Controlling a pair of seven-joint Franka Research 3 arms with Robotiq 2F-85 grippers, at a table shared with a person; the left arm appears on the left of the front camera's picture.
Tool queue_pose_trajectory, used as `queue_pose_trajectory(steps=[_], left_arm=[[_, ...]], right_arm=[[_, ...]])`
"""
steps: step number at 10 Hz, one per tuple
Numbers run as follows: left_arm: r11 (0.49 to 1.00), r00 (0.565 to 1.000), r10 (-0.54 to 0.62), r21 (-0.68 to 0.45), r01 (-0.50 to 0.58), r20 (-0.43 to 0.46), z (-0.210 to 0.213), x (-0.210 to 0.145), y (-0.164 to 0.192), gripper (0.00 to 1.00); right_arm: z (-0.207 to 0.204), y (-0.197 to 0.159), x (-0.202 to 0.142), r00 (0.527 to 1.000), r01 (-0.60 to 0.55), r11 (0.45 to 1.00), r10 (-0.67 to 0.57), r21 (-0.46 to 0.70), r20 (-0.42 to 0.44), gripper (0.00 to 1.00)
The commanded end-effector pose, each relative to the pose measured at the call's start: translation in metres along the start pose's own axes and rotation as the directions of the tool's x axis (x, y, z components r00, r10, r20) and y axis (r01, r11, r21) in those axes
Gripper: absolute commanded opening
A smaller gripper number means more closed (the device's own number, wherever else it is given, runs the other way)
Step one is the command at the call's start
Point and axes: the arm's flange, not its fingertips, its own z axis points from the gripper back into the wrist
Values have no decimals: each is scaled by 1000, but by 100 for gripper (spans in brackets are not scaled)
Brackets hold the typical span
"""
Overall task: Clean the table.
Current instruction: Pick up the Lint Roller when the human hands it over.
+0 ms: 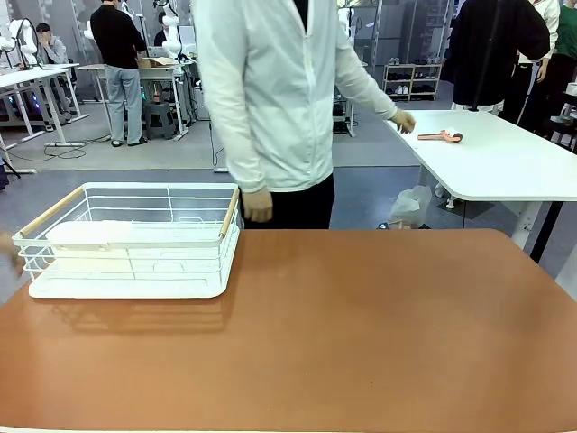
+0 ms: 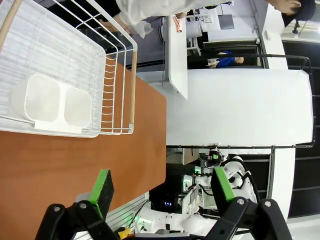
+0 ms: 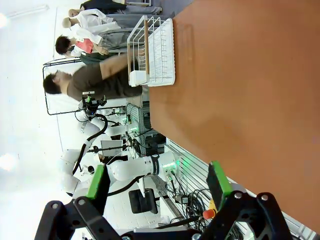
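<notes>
The reddish-brown table spreads across the front view with a bare top. A white wire rack with wooden handles stands on its far left part and holds a white two-cell insert. My left gripper hangs open above the table's edge, nothing between its green pads. My right gripper is open too, off the table's near edge, with the rack far ahead. A person in a white jacket stands at the far side, one hand by the rack's corner.
A white-topped table stands at the back right with a small orange tool on it; the person's other hand reaches toward it. Another hand shows at the left edge beside the rack.
</notes>
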Motion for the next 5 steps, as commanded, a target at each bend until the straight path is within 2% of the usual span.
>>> queue_pose_trajectory(steps=[1, 5], left_arm=[[1000, 1000, -6, -22, 6, 0, 3, -1, -1, 100], [1000, 1000, -6, -22, 6, 0, 3, -1, -1, 100]], right_arm=[[0, 2, 0, 1000, -7, 1000, 7, 8, 0, 100], [0, 2, 0, 1000, -7, 1000, 7, 8, 0, 100]])
